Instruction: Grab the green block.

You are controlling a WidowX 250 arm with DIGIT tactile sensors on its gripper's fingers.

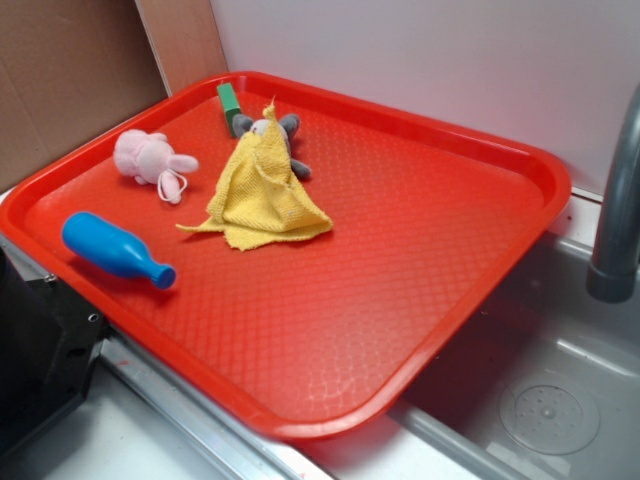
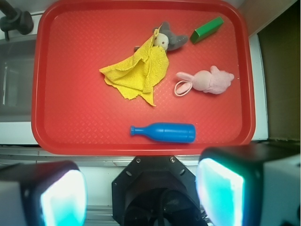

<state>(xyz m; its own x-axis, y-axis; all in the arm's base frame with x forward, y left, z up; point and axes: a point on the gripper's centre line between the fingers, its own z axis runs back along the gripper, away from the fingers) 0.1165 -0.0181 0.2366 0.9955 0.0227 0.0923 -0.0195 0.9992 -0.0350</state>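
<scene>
One green block (image 2: 207,29); one bottle (image 2: 163,132) — one tray (image 2: 70,122) (red).

Free room and obstacles on the red tray (image 1: 440,300). The right half of the tray lay bare, open to my approach. The green block (image 1: 229,104) sat at the far rim, open above, with the grey plush (image 1: 283,135) just beside it on the right under the yellow cloth (image 1: 262,190). The pink plush (image 1: 148,157) lay near, apart from the block. The blue bottle (image 1: 115,250) lay well apart at the near left rim.
</scene>
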